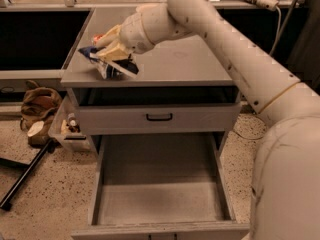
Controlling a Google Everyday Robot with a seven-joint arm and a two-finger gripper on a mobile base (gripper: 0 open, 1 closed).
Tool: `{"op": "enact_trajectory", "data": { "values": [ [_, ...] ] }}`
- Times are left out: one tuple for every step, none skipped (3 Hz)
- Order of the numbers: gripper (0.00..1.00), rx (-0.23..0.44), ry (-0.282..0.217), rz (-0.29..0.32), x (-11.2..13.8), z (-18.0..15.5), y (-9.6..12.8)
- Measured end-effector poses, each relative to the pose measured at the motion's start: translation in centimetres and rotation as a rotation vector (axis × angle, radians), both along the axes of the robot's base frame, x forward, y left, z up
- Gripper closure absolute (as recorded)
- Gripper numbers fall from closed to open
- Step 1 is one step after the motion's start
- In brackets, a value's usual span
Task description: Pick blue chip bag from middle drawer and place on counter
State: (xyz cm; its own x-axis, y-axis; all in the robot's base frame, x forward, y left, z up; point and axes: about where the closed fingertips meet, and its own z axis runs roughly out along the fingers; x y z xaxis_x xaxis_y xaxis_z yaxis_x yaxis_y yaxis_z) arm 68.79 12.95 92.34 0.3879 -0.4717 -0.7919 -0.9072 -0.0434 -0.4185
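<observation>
My gripper (pixel 109 48) is over the left front part of the counter (pixel 190 59), shut on the blue chip bag (pixel 119 67). The dark navy bag hangs below the fingers, and its pale lower edge touches or nearly touches the counter near the front edge. A sliver of the orange-red snack bag (pixel 99 36) shows just behind the gripper. The middle drawer (pixel 160 204) is pulled out below, and its grey floor is bare. My arm reaches in from the right, across the counter.
A grey drawer front with a black handle (pixel 160 117) sits above the open drawer. On the floor at left are a brown bag (pixel 36 103), a clear bin of small items (pixel 67 130) and a black pole (pixel 22 176). Cables hang at the back right.
</observation>
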Motion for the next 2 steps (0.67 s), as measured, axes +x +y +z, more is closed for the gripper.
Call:
{"op": "enact_trajectory", "data": {
  "values": [
    [1.00,-0.041,0.048,-0.002,0.75,-3.44,0.81],
    [0.80,-0.041,0.048,-0.001,0.75,-3.44,0.81]
  ]
}}
